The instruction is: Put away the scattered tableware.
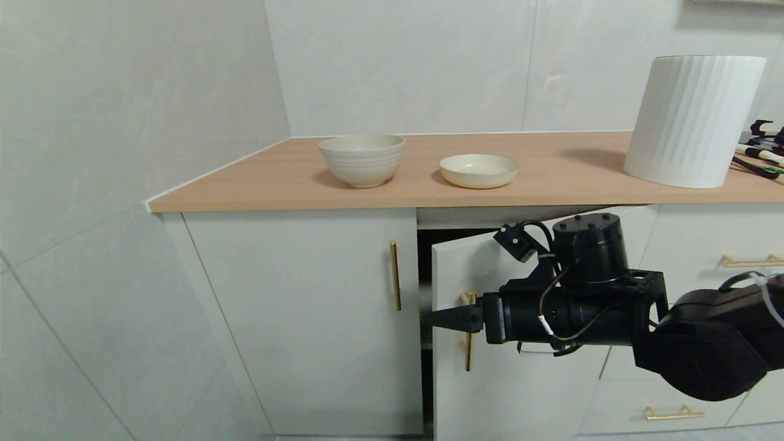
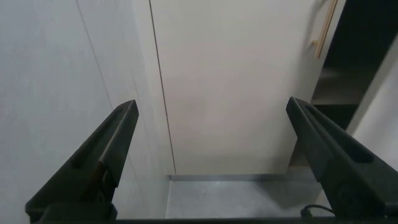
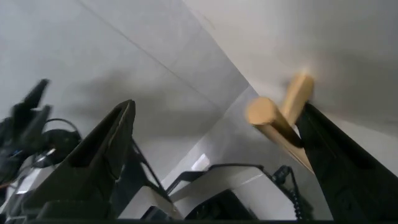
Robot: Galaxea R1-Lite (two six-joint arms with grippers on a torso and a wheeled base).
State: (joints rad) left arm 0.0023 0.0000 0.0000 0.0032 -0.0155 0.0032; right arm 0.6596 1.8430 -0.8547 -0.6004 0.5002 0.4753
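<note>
The bowl [image 1: 362,158] is sitting upright on the counter [image 1: 569,177], toward its left end. The shallow dish [image 1: 478,169] is sitting at the bowl's 3 o'clock, near it but apart. Both are resting higher than my arms.

At the dish's 6 o'clock, under the counter, the right cabinet door [image 1: 490,392] is standing ajar, with a dark gap showing along its 9 o'clock edge. My right arm [image 1: 569,309] is lying level across that door, coming in from 3 o'clock with the wrist pointing toward 9 o'clock. My right jaws are standing wide around the door's gold handle [image 1: 468,334]. In the right wrist view the handle is sitting just beside one of my fingers [image 3: 348,168], while the other is standing well off it. I cannot tell whether the near one is touching the handle.

My left jaws are gaping wide too and holding nothing. They are facing the lower part of the closed left door [image 1: 306,318], at the bowl's 6 o'clock, with the floor [image 2: 236,199] showing between them.

Farther out along the counter, toward the dish's 3 o'clock, a tall ribbed white container [image 1: 695,119] is standing upright. A few utensils [image 1: 759,158] are lying just past it at the edge. Below the container, drawers with gold pulls [image 1: 750,260] are sitting shut.
</note>
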